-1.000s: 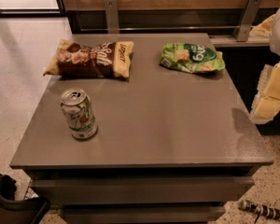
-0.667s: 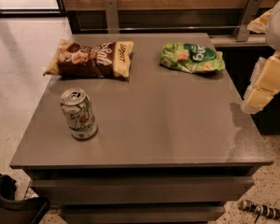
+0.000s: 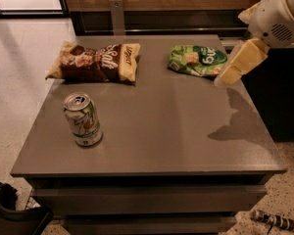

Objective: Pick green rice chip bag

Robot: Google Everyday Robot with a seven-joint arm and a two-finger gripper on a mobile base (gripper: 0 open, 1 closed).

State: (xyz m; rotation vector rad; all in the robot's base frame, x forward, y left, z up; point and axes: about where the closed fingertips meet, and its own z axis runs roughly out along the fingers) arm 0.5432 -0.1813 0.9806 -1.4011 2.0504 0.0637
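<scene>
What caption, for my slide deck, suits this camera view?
Gripper poised by the green rice chip bag on a table; brown chip bag and soda can sit apart.

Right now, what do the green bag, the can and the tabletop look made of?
Green rice chip bag: probably thin plastic film, glossy; it's crinkled.
Can: metal, likely aluminium; shiny rim and pull-tab top.
Table: matte grey, maybe laminate; it shows only soft shadows.
The gripper hovers by the bag's right end, above the table.

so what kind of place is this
Probably an office break area: low grey table, green rice chip bag, brown chip bag and can, speckled floor. The hand hovers by the green bag.
</scene>
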